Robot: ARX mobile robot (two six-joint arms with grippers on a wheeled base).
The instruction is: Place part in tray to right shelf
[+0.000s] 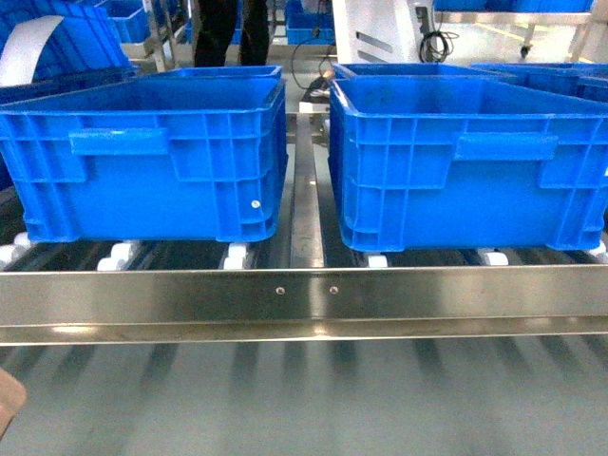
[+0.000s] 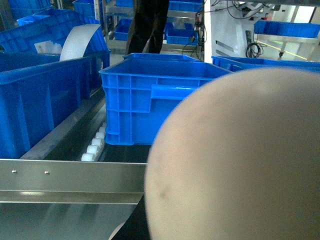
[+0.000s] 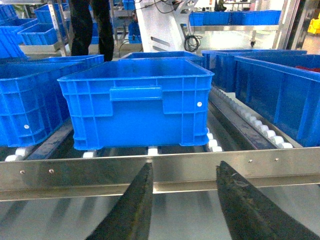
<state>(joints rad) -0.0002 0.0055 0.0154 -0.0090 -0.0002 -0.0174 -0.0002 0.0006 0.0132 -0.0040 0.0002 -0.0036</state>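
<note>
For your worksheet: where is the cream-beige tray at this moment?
The tray fills the lower right of the left wrist view, close to the camera, in front of the steel rail. In the head view only its corner shows, bottom left.

Even, bright indoor light falls on the blue crates (image 1: 142, 157), while the shelf's steel front rail (image 1: 304, 296) carries soft pale streaks of glare. The head view is slightly soft throughout. In the left wrist view a large cream surface (image 2: 240, 160) sits badly out of focus (too near the lens), and in the right wrist view the gripper's dark fingers (image 3: 127, 210) blur at the bottom edge.
</note>
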